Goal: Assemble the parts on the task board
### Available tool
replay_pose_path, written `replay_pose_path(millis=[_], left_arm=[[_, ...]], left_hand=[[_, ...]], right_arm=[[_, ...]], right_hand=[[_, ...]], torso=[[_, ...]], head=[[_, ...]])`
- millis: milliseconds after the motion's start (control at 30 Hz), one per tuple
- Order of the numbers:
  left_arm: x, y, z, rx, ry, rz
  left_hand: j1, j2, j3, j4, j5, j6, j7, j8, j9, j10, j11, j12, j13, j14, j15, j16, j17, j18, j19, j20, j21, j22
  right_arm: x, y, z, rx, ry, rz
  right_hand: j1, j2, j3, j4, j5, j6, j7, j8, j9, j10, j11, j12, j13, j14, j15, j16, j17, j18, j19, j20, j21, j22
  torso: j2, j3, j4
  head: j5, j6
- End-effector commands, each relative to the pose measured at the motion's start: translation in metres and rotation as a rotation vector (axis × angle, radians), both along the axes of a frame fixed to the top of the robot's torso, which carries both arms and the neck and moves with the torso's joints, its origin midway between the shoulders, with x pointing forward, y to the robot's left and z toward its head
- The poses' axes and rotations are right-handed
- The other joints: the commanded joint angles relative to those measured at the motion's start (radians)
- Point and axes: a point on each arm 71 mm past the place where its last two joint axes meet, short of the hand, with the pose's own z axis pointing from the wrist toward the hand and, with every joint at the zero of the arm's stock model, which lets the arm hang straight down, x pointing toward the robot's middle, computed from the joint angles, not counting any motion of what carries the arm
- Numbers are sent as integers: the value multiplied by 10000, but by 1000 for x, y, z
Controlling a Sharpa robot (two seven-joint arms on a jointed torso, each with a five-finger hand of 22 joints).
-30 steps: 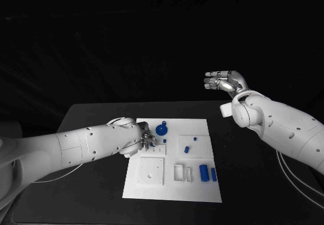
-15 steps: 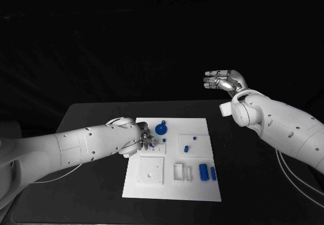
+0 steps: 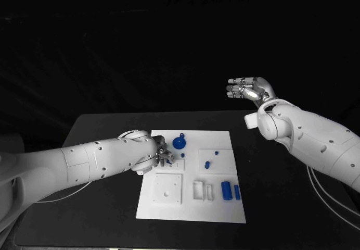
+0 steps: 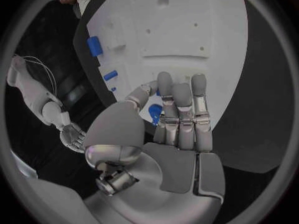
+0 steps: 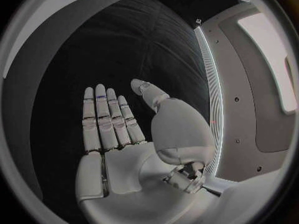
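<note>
The white task board (image 3: pixel 217 208) lies in the middle of the black table. My left hand (image 3: pixel 163 157) is low over its left part, fingers down beside a round blue part (image 3: pixel 179 142). In the left wrist view its fingers (image 4: pixel 181 109) are bent and together over the board (image 4: pixel 187 15), and a blue piece (image 4: pixel 154 115) shows between them and the thumb; whether it is held is unclear. My right hand (image 3: pixel 247 89) is raised beyond the table's far edge, its fingers (image 5: pixel 106 117) close together and holding nothing.
Two blue cylinders (image 3: pixel 226 190) lie near the board's front right, next to a white slotted block (image 3: pixel 200 190). Small blue pegs (image 3: pixel 207 166) stand in the right middle. A white square plate (image 3: pixel 169 188) sits at the front left. Bare black table (image 3: pixel 285 208) surrounds the board.
My left hand has shifted very slightly toward the board's left edge. The right arm and the parts have not moved.
</note>
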Motion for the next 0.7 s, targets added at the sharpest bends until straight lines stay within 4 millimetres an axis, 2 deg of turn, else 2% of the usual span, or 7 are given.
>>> replay_pose_path(millis=[33,700], left_arm=[[-2,-2,-1,-6,163,-275],[-3,-2,-3,140,452,-485]], left_hand=[[7,155,-23,84,-101,2384,-1452,85,-15,304,-290,85,35,161,-75,87,27,-59,85,14,-60,45],[-144,449,-37,126,-266,2549,-1485,61,13,299,-286,277,216,142,-52,334,53,-34,169,59,-255,506]], right_arm=[[0,1,1,-101,-56,114],[0,2,0,-115,-29,159]], right_hand=[[27,-96,-28,-50,43,-51,-10,2,4,-44,7,-33,-11,-59,10,-34,-10,-31,-29,28,29,7],[25,-101,-13,-80,123,-51,-9,2,4,-48,11,-33,-12,-73,13,-35,-11,-29,-40,33,28,7]], torso=[[2,-2,5],[2,2,-7]], head=[[-7,-19],[0,-60]])
